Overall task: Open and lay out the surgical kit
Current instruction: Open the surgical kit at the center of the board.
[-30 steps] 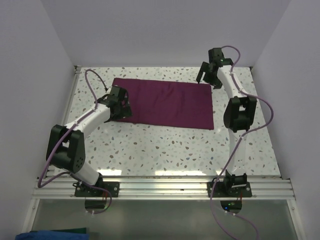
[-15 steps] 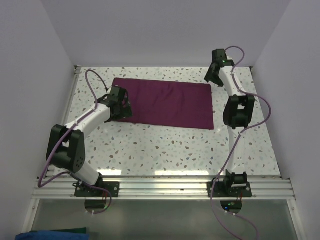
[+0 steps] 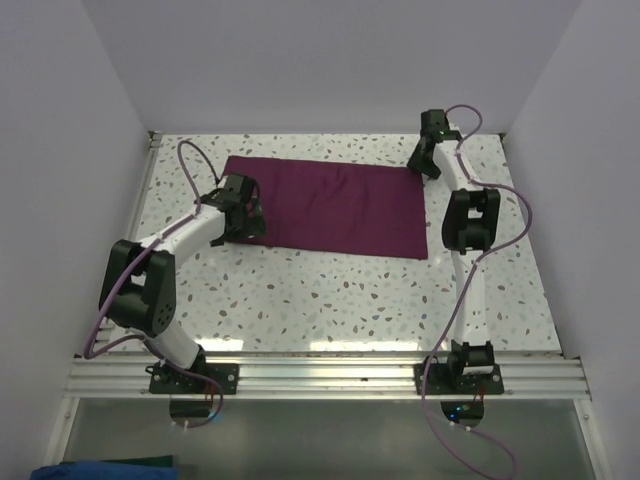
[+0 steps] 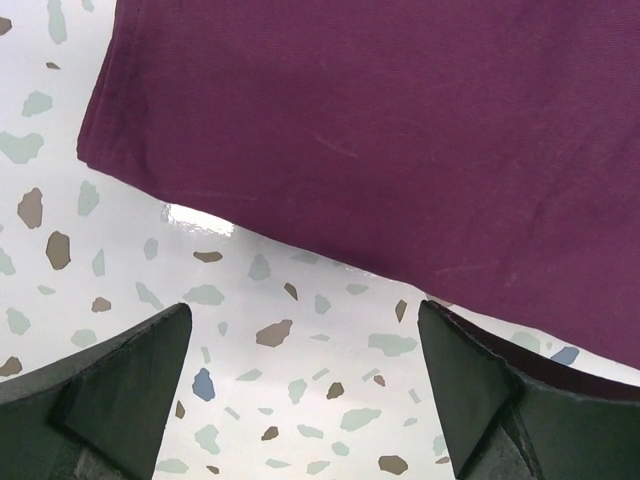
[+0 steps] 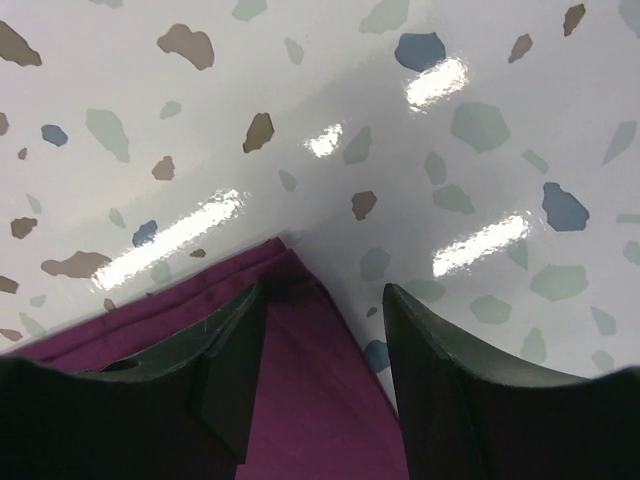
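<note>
The dark magenta-purple cloth wrap (image 3: 335,207) lies folded and flat at the back middle of the speckled table. No steel tray or instruments show. My left gripper (image 3: 243,215) is open at the wrap's near left corner; in the left wrist view the cloth edge (image 4: 400,120) lies just beyond my open gripper (image 4: 305,335), which has bare table between its fingers. My right gripper (image 3: 421,160) is half open and closing at the far right corner; in the right wrist view it (image 5: 325,310) straddles the cloth corner (image 5: 310,360), with one finger on the cloth and one on the table.
White walls close in the table on the left, back and right. A metal rail (image 3: 320,375) runs along the near edge by the arm bases. Speckled table surface (image 3: 330,300) lies between the wrap and the rail.
My right gripper has moved down and in toward the wrap's far right corner. My left gripper has stayed at the near left corner.
</note>
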